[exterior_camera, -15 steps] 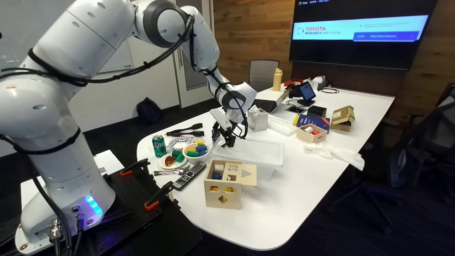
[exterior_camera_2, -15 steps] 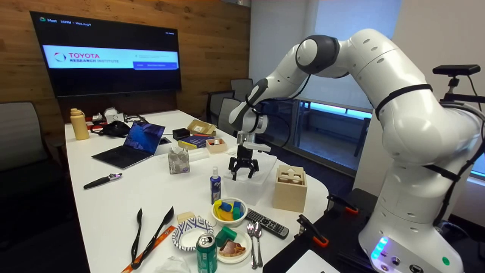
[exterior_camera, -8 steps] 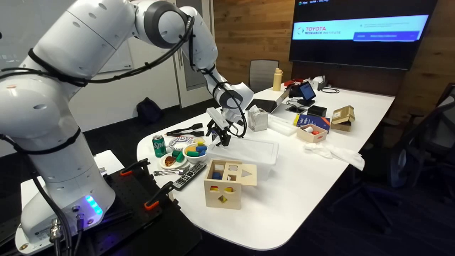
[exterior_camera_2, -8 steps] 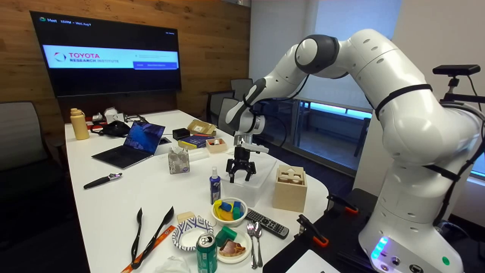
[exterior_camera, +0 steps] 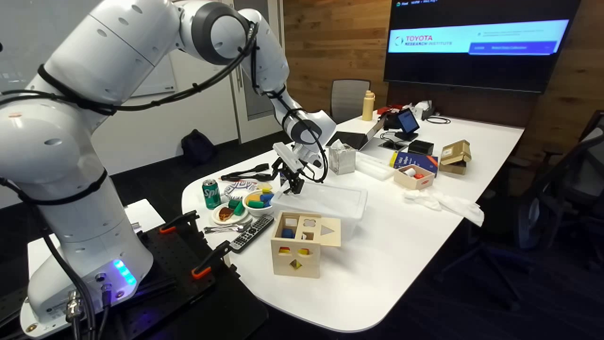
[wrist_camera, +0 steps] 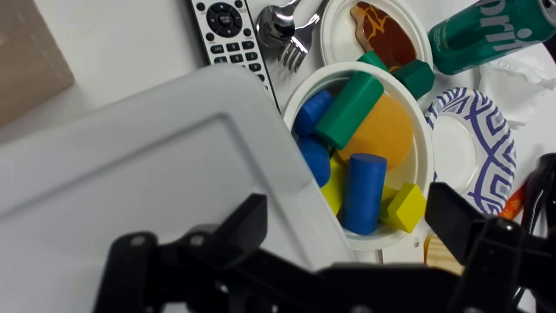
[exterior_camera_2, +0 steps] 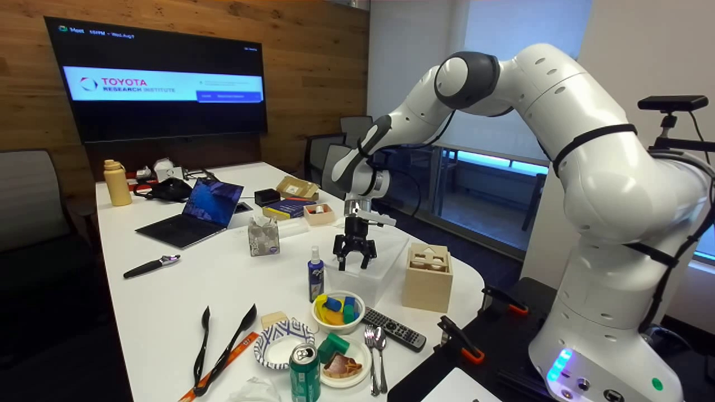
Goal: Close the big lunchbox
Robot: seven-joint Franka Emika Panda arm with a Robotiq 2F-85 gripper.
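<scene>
A meeting room with a wood-panelled wall point(exterior_camera_2: 313, 84) and a large wall screen point(exterior_camera_2: 162, 84) holds a long white bench point(exterior_camera: 377, 274) crowded with objects. A white robot arm point(exterior_camera_2: 564, 100) reaches over the end of the bench to the big lunchbox point(exterior_camera_2: 357, 287), a wide, low, translucent container standing between a light wooden box point(exterior_camera_2: 428, 285) and a slim blue spray bottle point(exterior_camera_2: 315, 279). Its flat lid point(wrist_camera: 165, 174) lies on top; whether the rim is snapped down all round cannot be told.

The jaws point downward, spread wide with nothing pinched. In the wrist view one fingertip point(wrist_camera: 249, 219) appears over the lid and the other beyond it, the lid's edge running between them; contact cannot be made out. Just beside that edge, lower down, sits a white bowl point(wrist_camera: 410, 169) of coloured toy blocks point(wrist_camera: 364, 193).

Standing astride the edge suits a push or press on the rim, which is probably the step in hand. The wooden box, so near, may brace the lunchbox, while a slip past the edge could tip the bottle or jostle the bowl.
</scene>
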